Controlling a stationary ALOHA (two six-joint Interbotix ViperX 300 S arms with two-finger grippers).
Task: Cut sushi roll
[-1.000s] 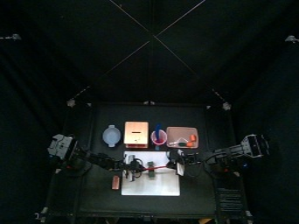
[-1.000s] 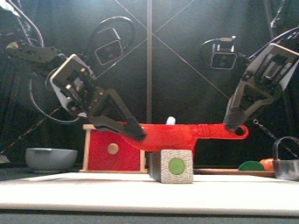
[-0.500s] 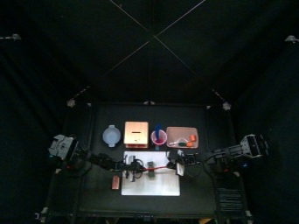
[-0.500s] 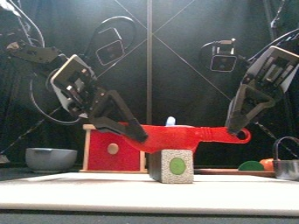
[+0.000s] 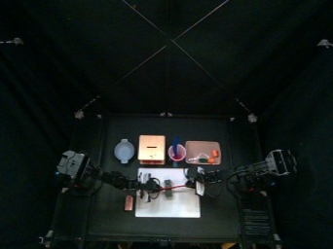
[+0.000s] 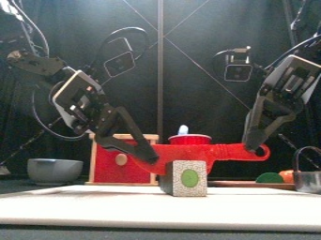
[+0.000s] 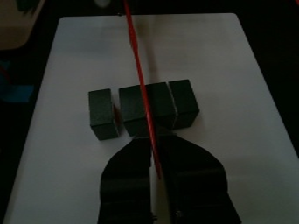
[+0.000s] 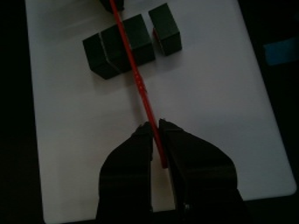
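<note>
Roll (image 7: 142, 108) at board (image 7: 222, 79) centre, seen as 3 pieces: 1 apart, 2 touching | red knife (image 6: 194, 150) held level by both ends, left gripper (image 7: 156, 159) and right gripper (image 8: 156, 140) each clenched on it | blade over middle piece | judged: 1 cut done, more cuts left

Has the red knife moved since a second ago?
Yes. In the front view the red knife has come down toward the sushi roll, its lower edge now below the roll's top.
</note>
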